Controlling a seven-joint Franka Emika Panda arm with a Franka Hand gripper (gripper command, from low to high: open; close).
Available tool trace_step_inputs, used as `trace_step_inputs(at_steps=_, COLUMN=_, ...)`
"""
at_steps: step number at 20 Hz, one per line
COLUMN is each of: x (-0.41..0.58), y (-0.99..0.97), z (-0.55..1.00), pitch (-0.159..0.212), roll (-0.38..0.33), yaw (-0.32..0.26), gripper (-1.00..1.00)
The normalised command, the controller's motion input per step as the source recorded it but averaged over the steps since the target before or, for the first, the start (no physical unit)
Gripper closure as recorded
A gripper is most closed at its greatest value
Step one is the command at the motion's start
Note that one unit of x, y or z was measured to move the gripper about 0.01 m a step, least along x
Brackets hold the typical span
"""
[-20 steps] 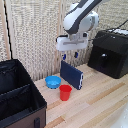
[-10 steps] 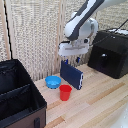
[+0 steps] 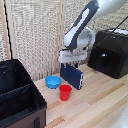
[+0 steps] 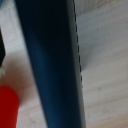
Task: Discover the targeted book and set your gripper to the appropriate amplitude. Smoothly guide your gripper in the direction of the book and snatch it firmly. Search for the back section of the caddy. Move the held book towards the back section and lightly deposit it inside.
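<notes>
The dark navy book (image 3: 71, 76) stands upright on the wooden table, near the middle of the exterior view. My gripper (image 3: 70, 63) hangs right over its top edge, a finger on either side, jaws apart and nothing held. In the wrist view the book (image 4: 50, 65) fills the picture as a dark slanted band, very close; one fingertip shows at the left edge there. The black caddy (image 3: 30, 107) sits at the exterior view's left. Its back section (image 3: 12, 81) lies between a divider and the tall rear wall.
A red cup (image 3: 65, 92) stands just in front of the book, and a sliver of the cup (image 4: 7, 107) shows in the wrist view. A blue bowl (image 3: 52, 81) lies between book and caddy. A black boxy appliance (image 3: 111, 52) occupies the exterior view's right.
My gripper has come down from above until its fingers reach the book's top edge. The book, cup and bowl have stayed in place.
</notes>
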Motion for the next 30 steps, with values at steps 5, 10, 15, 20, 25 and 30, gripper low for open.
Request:
trace_step_inputs(at_steps=5, x=0.282, y=0.01, z=-0.15, pitch=0.042, roll=-0.055, yaw=0.139, gripper=1.0)
trace_step_inputs(at_steps=10, x=0.167, y=0.05, z=-0.06, pitch=0.026, roll=-0.043, yaw=0.093, gripper=1.0)
trace_step_inputs(at_steps=15, x=0.01, y=0.09, z=-0.03, pitch=0.012, roll=-0.051, yaw=0.003, gripper=1.0)
trace_step_inputs(at_steps=20, x=-0.085, y=-0.24, z=0.48, pitch=-0.017, roll=0.005, yaw=-0.08, gripper=1.0)
trace_step_inputs(at_steps=25, x=0.095, y=-0.62, z=1.0, pitch=0.108, roll=0.019, yaw=-0.162, gripper=1.0)
trace_step_inputs(at_steps=30, x=0.178, y=-0.6, z=1.0, pitch=0.105, roll=0.018, yaw=-0.183, gripper=1.0)
